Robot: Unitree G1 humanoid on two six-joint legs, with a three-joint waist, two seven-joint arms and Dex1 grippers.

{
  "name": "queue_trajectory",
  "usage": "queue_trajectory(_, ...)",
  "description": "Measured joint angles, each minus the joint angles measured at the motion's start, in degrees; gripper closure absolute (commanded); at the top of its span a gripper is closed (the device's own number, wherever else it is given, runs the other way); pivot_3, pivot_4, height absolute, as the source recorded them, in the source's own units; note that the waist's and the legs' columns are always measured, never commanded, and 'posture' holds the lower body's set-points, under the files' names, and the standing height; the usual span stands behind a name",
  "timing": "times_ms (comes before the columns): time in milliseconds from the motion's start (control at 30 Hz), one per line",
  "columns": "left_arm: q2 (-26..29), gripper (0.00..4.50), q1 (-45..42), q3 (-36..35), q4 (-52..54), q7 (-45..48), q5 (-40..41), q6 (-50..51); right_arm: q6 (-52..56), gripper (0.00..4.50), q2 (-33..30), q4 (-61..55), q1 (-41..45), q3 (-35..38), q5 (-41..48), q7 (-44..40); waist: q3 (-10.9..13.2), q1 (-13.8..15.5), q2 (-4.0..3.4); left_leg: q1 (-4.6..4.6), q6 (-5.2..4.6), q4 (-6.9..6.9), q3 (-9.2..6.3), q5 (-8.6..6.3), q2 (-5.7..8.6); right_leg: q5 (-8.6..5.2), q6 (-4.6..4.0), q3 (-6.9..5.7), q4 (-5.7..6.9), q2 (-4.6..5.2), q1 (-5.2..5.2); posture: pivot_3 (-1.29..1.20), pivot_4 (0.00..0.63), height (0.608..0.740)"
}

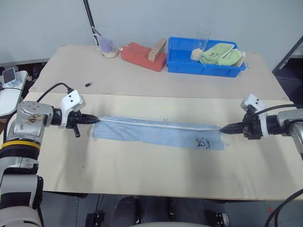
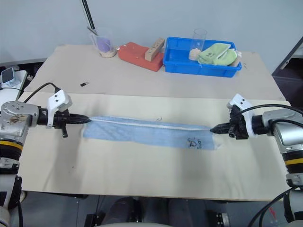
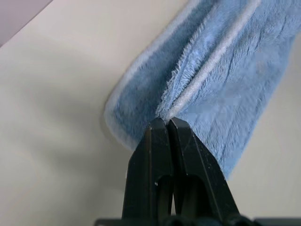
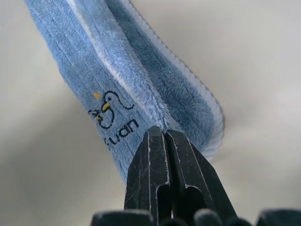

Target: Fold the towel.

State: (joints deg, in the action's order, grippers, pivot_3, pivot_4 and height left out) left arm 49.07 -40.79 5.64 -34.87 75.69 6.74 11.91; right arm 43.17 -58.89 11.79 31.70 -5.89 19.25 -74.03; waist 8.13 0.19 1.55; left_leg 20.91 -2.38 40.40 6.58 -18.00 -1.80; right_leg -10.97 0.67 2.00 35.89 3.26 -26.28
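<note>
The light blue towel (image 1: pixel 158 134) is lying lengthwise across the beige table (image 1: pixel 142 90), already doubled into a narrow strip, while the left gripper (image 1: pixel 96 120) and right gripper (image 1: pixel 223 128) are each pinching an end's edge, further folds evidently remaining.

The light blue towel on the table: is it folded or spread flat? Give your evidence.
Folded. The towel lies as a narrow doubled strip, a white-edged layer over another, pinched at its ends by the left hand and right hand.

Bright, even light (soft shadows), all views reasonably sharp.
</note>
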Motion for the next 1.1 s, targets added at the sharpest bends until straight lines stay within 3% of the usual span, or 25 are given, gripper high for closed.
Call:
queue_trajectory(67,-0.58,3.07,-0.28,0.07,-0.13,-0.31,-0.23,-1.06,0.43,3.18,0.00,-0.11,-0.43,0.10,0.06,0.38,0.00,-0.04,0.00,0.01,0.00,0.02,-0.03,0.00,-0.01,0.00,0.00,-0.01,0.01,0.00,0.00,0.00,0.150,0.717)
queue_trajectory(200,-1.17,1.07,-1.15,0.08,-1.36,-1.26,-1.42,-3.96,0.42,1.74,1.13,-0.18,-0.93,2.01,0.20,2.30,0.00,-0.10,0.00,0.03,0.01,0.05,-0.06,0.00,-0.01,0.01,0.01,-0.02,0.06,0.00,0.00,0.00,0.150,0.717)
queue_trajectory(300,-1.09,0.00,-1.60,0.07,-2.39,-1.46,-2.29,-6.02,0.45,0.69,1.21,-0.18,-0.95,4.37,1.09,3.78,0.00,-0.21,0.00,0.03,0.00,0.05,-0.07,0.00,-0.01,0.01,0.01,-0.02,0.06,0.00,0.00,0.00,0.150,0.717)
queue_trajectory(367,-0.94,0.00,-1.65,0.07,-2.79,-1.00,-2.34,-6.79,0.93,0.02,1.18,-1.01,-1.65,7.33,2.33,4.64,0.00,-0.23,0.00,0.06,0.00,0.05,-0.08,0.00,-0.02,0.01,0.02,-0.05,0.05,-0.01,0.00,0.00,0.150,0.717)
queue_trajectory(633,2.34,0.00,-0.06,-5.23,2.49,0.53,1.47,-5.16,-2.98,0.02,3.72,-15.40,-17.03,18.71,4.31,12.46,-0.02,-0.11,0.00,0.16,0.01,0.08,-0.18,0.01,-0.04,0.01,0.06,-0.14,0.05,0.06,-0.01,0.00,0.150,0.717)
queue_trajectory(800,1.92,0.00,8.58,-7.48,12.68,-0.18,4.91,-2.15,-5.57,0.02,6.56,-23.77,-25.03,20.28,3.84,17.36,-0.05,-0.19,-0.06,0.15,0.01,0.22,-0.19,0.00,-0.07,-0.01,0.11,-0.10,0.18,0.08,0.01,0.00,0.150,0.717)
queue_trajectory(933,0.41,0.00,16.11,-8.08,26.00,-0.72,10.13,3.50,-2.85,0.02,10.53,-27.05,-27.58,22.55,4.08,24.63,-0.04,-0.22,0.00,0.19,0.01,0.35,-0.25,0.00,-0.12,-0.01,0.11,-0.10,0.18,0.06,0.02,0.00,0.150,0.717)
queue_trajectory(1100,0.50,0.00,22.87,-8.30,43.66,-0.54,17.04,10.25,8.89,0.02,18.00,-30.93,-30.69,25.87,8.63,33.65,-0.04,-0.01,-0.01,0.18,0.01,0.34,-0.33,0.00,-0.11,-0.01,0.11,-0.07,0.18,0.06,0.05,0.00,0.150,0.717)
